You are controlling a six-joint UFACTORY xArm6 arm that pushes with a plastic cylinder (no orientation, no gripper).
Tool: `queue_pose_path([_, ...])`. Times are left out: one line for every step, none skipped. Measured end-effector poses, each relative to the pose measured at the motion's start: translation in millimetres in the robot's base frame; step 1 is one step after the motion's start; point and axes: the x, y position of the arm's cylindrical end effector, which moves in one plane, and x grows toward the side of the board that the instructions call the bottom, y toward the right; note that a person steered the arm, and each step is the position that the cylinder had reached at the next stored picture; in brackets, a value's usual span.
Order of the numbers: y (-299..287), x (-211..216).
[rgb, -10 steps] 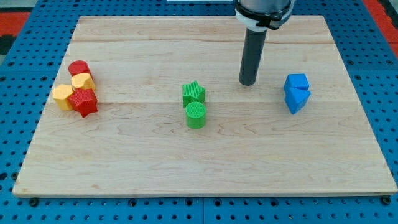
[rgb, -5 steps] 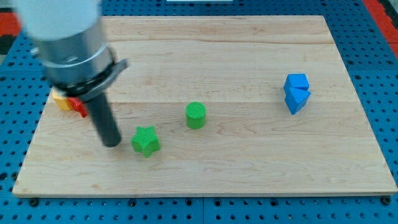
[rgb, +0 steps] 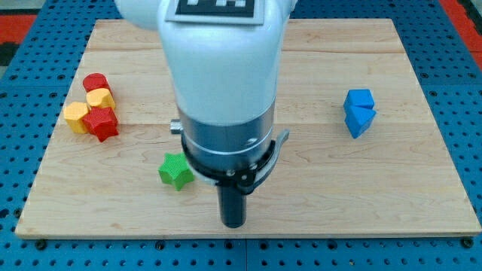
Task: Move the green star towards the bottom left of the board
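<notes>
Filling most of the view is a pale wooden board (rgb: 422, 188), set on a blue pegboard surface (rgb: 15, 150). Next in size is my arm's white and grey body (rgb: 226, 83), which covers the board's middle from the view's top down. It ends in a straight dark rod; there is no claw, so nothing is spread, pressed together or pinched. My tip (rgb: 234, 225) sits near the board's bottom edge, a little left of centre, touching no block.

At the view's right, a blue cube (rgb: 360, 99) sits touching a blue wedge-shaped block (rgb: 360, 120) just below it.

At the view's left is a tight cluster: a red cylinder (rgb: 95, 81) at top, a yellow block (rgb: 100, 98) below it, a second yellow block (rgb: 75, 117) to the left, and a red star (rgb: 103, 124), all touching or nearly so.

The green star (rgb: 175, 171) lies flat on the board, left of my tip and slightly higher in the view, near the rod but apart from it, just beside the arm's grey collar.
</notes>
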Motion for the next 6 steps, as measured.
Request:
queue_pose_path([73, -9])
queue_pose_path([33, -45])
queue_pose_path([-59, -58])
queue_pose_path([-119, -68])
queue_pose_path([-91, -74])
queue_pose_path([-127, -88])
